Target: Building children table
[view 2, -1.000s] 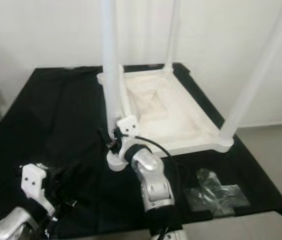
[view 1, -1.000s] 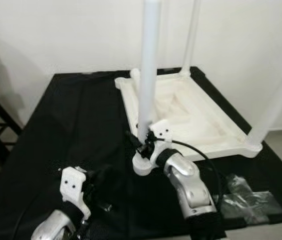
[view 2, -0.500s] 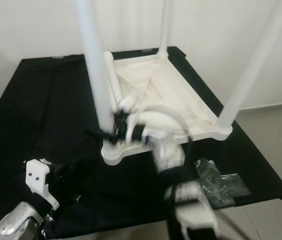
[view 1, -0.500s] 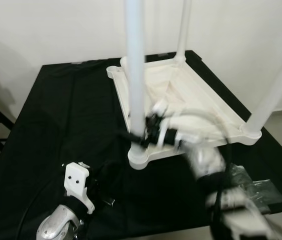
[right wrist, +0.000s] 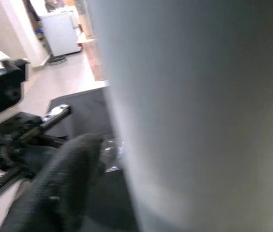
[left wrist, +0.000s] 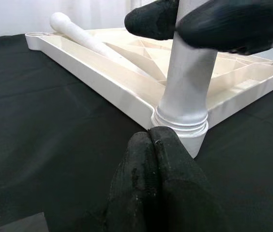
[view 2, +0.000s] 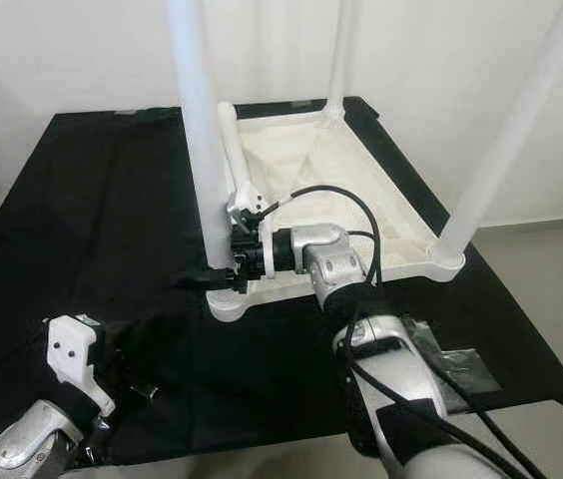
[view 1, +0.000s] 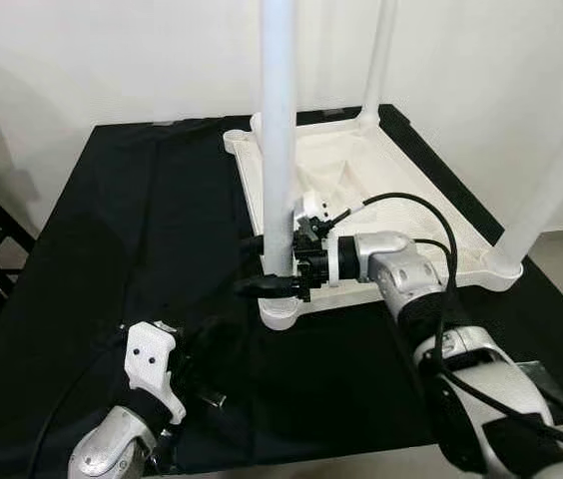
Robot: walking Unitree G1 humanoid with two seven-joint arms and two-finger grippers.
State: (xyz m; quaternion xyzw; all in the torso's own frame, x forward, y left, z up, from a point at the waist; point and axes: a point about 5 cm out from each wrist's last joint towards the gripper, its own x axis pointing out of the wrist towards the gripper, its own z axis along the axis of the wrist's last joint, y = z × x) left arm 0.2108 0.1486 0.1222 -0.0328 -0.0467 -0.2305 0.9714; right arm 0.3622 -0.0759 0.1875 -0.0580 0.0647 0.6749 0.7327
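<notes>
White plastic tabletop (view 1: 381,215) upside down on the black-cloth counter (view 1: 112,230), legs pointing up. Near-corner leg (view 1: 279,150) upright, seated in its corner socket (view 1: 283,311), long axis vertical. Right gripper (view 1: 283,264) reaching in from the tabletop side, black fingers (left wrist: 233,24) straddling the leg low down, just above the socket; one finger on each side of the shaft, open around it, with a gap between finger and leg. Leg directly between the right fingers, axis crossing them at a right angle, so any twist or push goes along the vertical. Left gripper (left wrist: 153,159) low on the cloth, in front of the socket and just short of it, fingers pressed together, holding nothing. Socket straight ahead of the left fingertips, near, not touching. Right arm clearly the nearer and the one at work. Loose spare leg (view 2: 234,150) lying inside the tabletop along its far-left edge, beyond the fingers. Two more legs (view 1: 551,190) standing at other corners. Plastic bag (view 2: 441,364) on the cloth by the right arm. Likely step: seating or tightening this leg.
</notes>
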